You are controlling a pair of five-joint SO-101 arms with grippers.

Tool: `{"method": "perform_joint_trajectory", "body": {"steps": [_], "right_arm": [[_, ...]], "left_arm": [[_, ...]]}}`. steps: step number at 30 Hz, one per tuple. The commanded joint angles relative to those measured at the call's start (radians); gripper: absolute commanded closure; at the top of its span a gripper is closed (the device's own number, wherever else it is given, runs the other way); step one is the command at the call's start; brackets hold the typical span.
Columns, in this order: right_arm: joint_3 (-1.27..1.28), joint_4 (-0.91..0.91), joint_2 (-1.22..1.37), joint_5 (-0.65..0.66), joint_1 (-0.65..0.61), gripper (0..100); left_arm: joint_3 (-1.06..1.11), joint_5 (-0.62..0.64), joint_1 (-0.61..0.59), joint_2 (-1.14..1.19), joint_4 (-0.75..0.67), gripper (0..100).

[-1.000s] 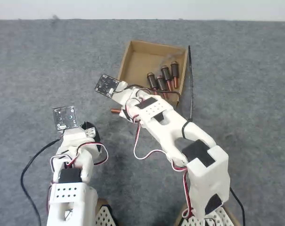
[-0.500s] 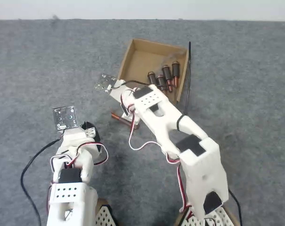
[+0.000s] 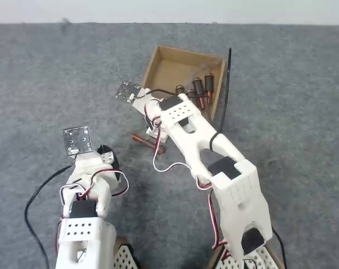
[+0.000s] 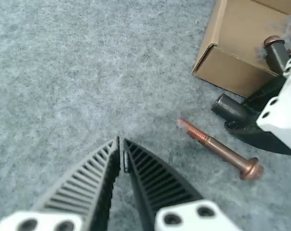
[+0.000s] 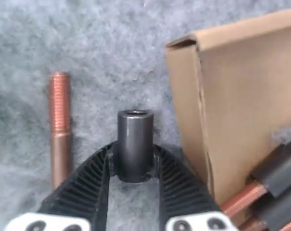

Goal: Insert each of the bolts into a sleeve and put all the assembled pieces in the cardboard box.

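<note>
The left pincer point(image 4: 121, 153) hovers over the grey bench point(image 3: 46, 67) with its ribbed jaws pressed together and nothing between them. Ahead of it, and off toward the right arm's side, the one loose copper bolt point(image 4: 217, 149) lies flat on the bench. Its long axis runs slantwise across the left pincer's line of reach. The threaded tip is the end closer to the left pincer, and the flanged head sits at the far end, beside the right arm.

The right pincer point(image 5: 134, 155) is clenched on a dark sleeve point(image 5: 134, 144). It grips the lower half, so the open bore sticks out past the fingertips and faces away from the pincer. The pictures do not show whether the sleeve touches the bench.

The bolt point(image 5: 60, 130) lies just beside the sleeve and close to parallel with it. Its threads point the same way as the bore, so the two are side by side rather than end to end. The right pincer is nearer the bolt but is full, so the free left pincer looks like the one to lift it, gripping across the shank.

On the sleeve's other side stands the wall of the cardboard box point(image 5: 222, 96), near the right pincer. Several assembled pieces point(image 3: 198, 89) already lie inside, side by side.
</note>
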Motion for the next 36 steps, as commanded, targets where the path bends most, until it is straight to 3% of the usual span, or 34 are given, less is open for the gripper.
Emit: {"method": "perform_joint_trajectory", "body": {"steps": [1,12,25,30,36], "right_arm": [[0.003,0.096,-0.030,0.009,0.021,99.2],[0.005,0.426,-0.274,0.003,0.073,99.2],[0.006,0.762,-0.381,0.012,0.153,99.2],[0.140,0.774,-0.469,0.023,0.150,99.2],[0.463,0.628,-0.725,0.104,0.153,99.2]], "left_arm": [[-0.012,-0.012,-0.008,-0.026,-0.032,99],[-0.012,-0.012,-0.008,-0.026,-0.032,99],[-0.012,-0.012,-0.008,-0.026,-0.032,99],[-0.012,-0.012,-0.008,-0.026,-0.032,99],[-0.012,-0.012,-0.008,-0.026,-0.032,99]]}}
